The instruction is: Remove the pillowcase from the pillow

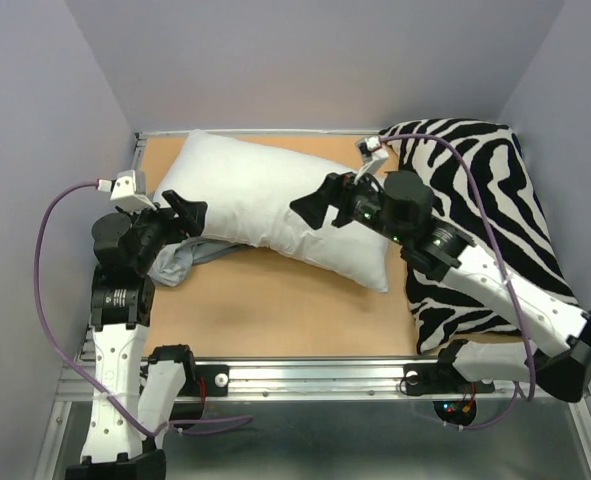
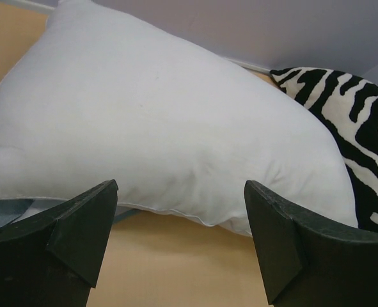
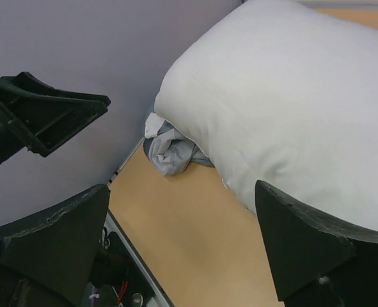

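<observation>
On the table [image 1: 275,310], bare pillow [image 1: 265,205] — pillowcase [image 1: 178,264] bunched at its corner.

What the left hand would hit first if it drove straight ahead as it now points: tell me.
Most likely the back wall, behind the pillow that fills the view just beyond the open left hand; how close it is cannot be judged exactly.

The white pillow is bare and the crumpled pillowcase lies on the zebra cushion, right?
No. The pillow is bare, but the crumpled pillowcase lies tucked at the pillow's left end, not on the zebra cushion. The top view shows it.
</observation>
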You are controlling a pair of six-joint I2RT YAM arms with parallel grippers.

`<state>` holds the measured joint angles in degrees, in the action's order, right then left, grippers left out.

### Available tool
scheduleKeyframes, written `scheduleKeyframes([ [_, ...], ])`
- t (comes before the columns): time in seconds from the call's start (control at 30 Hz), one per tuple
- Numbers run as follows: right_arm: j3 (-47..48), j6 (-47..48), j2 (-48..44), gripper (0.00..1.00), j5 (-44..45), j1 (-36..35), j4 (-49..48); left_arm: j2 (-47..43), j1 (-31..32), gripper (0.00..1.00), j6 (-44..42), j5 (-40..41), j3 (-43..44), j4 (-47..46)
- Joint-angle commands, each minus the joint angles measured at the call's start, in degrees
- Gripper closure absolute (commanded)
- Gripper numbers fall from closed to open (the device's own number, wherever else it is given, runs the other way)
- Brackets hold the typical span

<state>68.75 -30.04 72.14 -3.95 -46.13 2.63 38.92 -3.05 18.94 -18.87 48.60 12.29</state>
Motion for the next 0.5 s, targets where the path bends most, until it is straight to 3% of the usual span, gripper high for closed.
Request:
scheduleKeyframes([
  [0.0, -1.5, 2.7, -5.3, 0.0, 9.3, 0.3, 9.2, -2.2, 0.1, 0.08, -0.2, 0.2, 3.3, -1.5],
  [0.27, -12.7, 3.2, -24.3, 0.0, 23.3, 0.3, 15.3, -3.8, 0.1, 0.09, -0.9, -0.4, 3.2, 0.1],
  [0.47, -13.4, 3.2, -27.7, 0.0, 25.5, 0.3, 19.7, -3.8, 0.1, 0.08, -0.4, -1.8, 3.0, -0.8],
])
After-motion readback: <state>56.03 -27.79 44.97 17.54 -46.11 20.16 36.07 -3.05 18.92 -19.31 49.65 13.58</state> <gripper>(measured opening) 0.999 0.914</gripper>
